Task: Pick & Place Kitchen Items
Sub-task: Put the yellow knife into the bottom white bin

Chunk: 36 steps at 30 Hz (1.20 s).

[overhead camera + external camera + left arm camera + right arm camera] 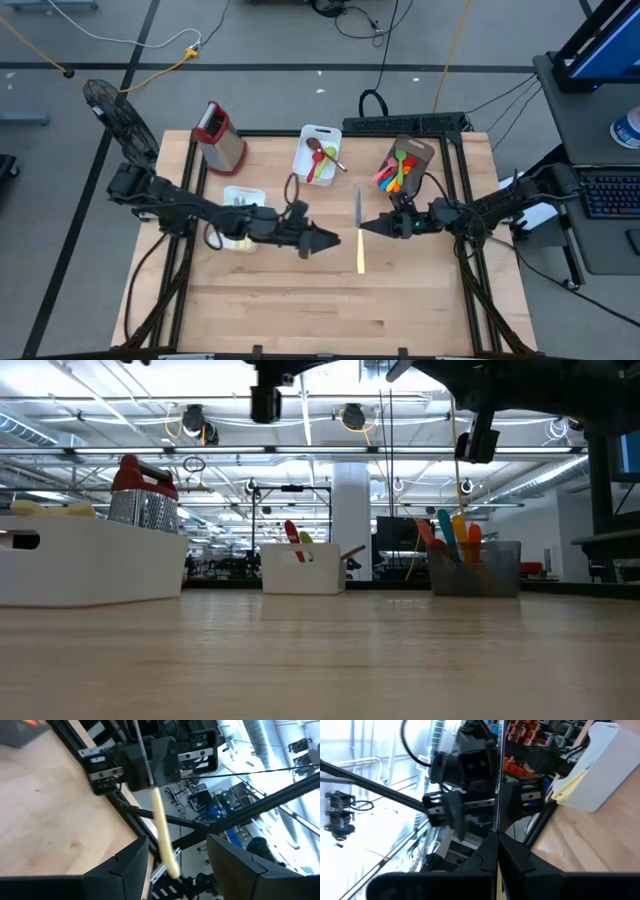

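My right hand (362, 229) pinches the blade of a cream-handled knife (360, 232), lifted above the wooden surface (300, 300). My left hand (335, 240), fingers apart, faces the knife just beside it, holding nothing.

I see two matte black jointed arms, left arm (180, 205) at frame left, right arm (500, 205) at frame right, each trailing looped black cables and tapering to pointed dark fingers.
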{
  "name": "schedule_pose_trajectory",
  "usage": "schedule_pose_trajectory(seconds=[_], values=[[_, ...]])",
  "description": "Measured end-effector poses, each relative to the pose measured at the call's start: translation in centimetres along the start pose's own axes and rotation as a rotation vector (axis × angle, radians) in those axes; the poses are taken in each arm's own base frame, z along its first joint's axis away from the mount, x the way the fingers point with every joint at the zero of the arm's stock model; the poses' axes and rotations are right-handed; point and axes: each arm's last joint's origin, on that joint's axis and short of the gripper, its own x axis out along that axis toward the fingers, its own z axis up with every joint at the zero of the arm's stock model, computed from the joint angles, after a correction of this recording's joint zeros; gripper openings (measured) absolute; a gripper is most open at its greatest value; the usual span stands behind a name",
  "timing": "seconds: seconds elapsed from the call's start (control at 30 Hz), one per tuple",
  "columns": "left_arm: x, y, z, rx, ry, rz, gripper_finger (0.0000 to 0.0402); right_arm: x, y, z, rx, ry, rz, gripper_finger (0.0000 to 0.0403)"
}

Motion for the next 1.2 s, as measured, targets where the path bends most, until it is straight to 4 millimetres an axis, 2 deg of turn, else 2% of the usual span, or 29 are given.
schedule_pose_trajectory(seconds=[0.2, 0.47, 0.6, 1.0, 1.2], values=[[2.4, -0.1, 0.5, -0.035, 0.009, -0.009, 0.0207, 0.0, 0.0, 0.0, -0.021, -0.002, 0.003, 0.0000], [4.8, 0.6, 0.3, -0.058, 0.020, 0.020, 0.0207, 0.0, 0.0, 0.0, -0.026, -0.003, 0.002, 0.0000], [5.3, 1.1, 0.3, -0.069, 0.013, 0.037, 0.0207, 0.0, 0.0, 0.1, -0.026, -0.005, 0.001, 0.0000], [5.3, 1.2, 0.4, -0.081, -0.035, 0.068, 0.0207, 0.0, -0.3, 0.7, -0.045, -0.038, -0.013, 0.0000], [5.4, 1.7, 1.3, -0.082, -0.073, 0.090, 0.0207, 0.0, -0.3, 0.9, -0.052, -0.048, -0.017, 0.0000]])
